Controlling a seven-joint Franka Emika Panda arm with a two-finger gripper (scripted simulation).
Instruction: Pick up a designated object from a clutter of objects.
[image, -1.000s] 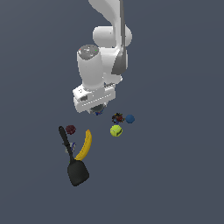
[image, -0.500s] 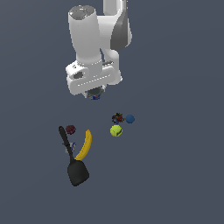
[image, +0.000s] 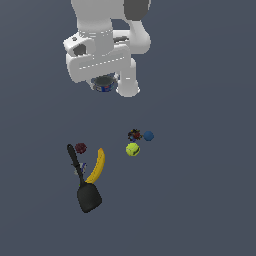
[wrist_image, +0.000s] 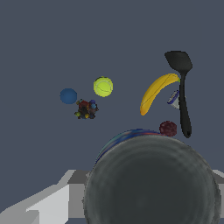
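Higher than before — gripper (image: 105, 86) with the can (image: 104, 85), clutter (image: 132, 149) far below.

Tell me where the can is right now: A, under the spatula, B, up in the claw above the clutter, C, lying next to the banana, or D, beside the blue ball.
B: the can sits in the claw, high above the banana, blue ball and spatula.

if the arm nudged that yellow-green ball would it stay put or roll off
The yellow-green ball looks round and sits free on the flat floor, so it would likely roll. The blue ball and a dark multicoloured piece lie close by, so it might bump them. It looks rigid enough to pinch.
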